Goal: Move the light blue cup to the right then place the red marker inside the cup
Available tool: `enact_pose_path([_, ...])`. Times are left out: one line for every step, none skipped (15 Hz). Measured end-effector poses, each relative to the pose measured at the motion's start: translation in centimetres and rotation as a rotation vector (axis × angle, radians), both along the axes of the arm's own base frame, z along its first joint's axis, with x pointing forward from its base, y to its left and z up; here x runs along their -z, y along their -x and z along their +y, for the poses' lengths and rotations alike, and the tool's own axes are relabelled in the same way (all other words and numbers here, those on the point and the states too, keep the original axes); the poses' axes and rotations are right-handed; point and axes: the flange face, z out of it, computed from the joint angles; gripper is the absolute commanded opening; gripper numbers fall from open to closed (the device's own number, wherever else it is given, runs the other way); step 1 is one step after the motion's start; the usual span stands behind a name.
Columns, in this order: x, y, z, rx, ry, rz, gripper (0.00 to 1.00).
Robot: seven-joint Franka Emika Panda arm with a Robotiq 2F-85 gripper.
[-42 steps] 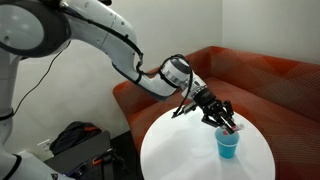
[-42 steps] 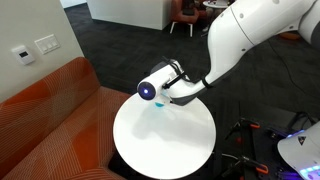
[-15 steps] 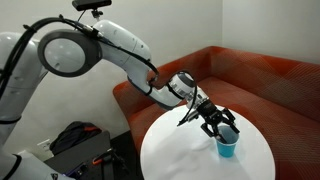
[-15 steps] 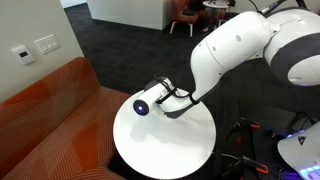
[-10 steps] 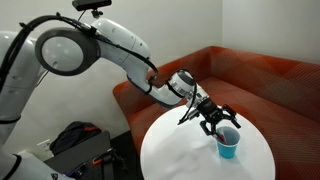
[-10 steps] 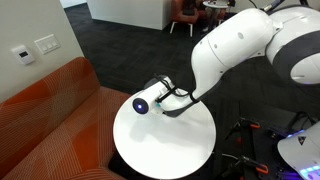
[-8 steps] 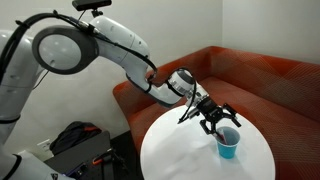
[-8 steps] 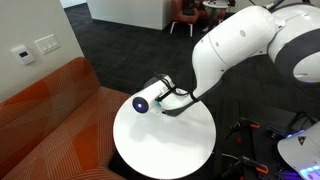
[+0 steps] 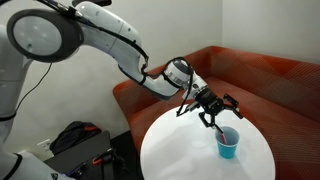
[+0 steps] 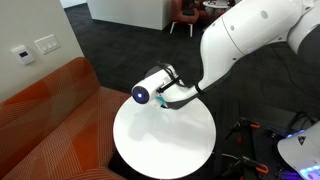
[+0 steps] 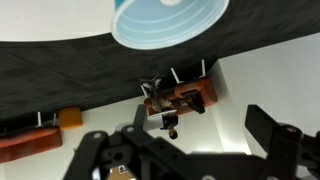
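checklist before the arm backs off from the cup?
1. Gripper open: ok.
2. Gripper clear of cup: ok, it hangs above the rim, apart from it.
3. Cup upright on table: ok.
4. Cup well inside the table edge: ok.
5. Marker inside cup: ok, it can be seen in the cup.
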Motion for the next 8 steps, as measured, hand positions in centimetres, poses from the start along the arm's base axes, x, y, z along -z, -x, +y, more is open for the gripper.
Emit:
enact_pose_path([-1.3, -0.2, -0.1, 0.011, 0.005, -0.019, 1.00])
enact_pose_path([-2.7, -0.3, -0.2, 0.023, 0.011, -0.038, 1.00])
enact_pose_path([-4.0, -0.3, -0.3, 0.032, 0.018, -0.054, 1.00])
enact_pose_path([-5.1, -0.1, -0.3, 0.039, 0.025, -0.068, 1.00])
enact_pose_path([-6.1, 0.0, -0.4, 0.046, 0.032, -0.079, 1.00])
enact_pose_path([-6.9, 0.3, -0.3, 0.051, 0.039, -0.087, 1.00])
enact_pose_path([-7.5, 0.5, -0.3, 0.055, 0.045, -0.092, 1.00])
enact_pose_path([-7.9, 0.8, -0.3, 0.059, 0.049, -0.095, 1.00])
